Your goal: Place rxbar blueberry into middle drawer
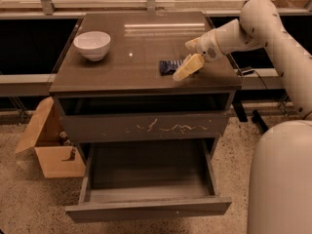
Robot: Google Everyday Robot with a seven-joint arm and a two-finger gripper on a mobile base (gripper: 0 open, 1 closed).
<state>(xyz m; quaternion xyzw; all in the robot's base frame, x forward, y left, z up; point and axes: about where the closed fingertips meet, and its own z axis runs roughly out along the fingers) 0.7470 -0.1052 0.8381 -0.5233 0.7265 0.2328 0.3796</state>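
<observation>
The rxbar blueberry point(169, 66), a small dark blue bar, lies flat on the cabinet top point(126, 57), right of centre near the front edge. My gripper point(189, 56) reaches in from the right and is open. Its lower pale finger point(186, 68) lies at the bar's right end, low over the top; I cannot tell if it touches. The middle drawer point(146, 208), with a plain front, is pulled out below and shows a dark, empty inside. The drawer with white scratches point(146, 126) above it is shut.
A white bowl point(92, 45) stands at the back left of the cabinet top. An open cardboard box point(48, 145) sits on the floor to the left. My white arm and base point(278, 179) fill the right side. A window ledge runs behind.
</observation>
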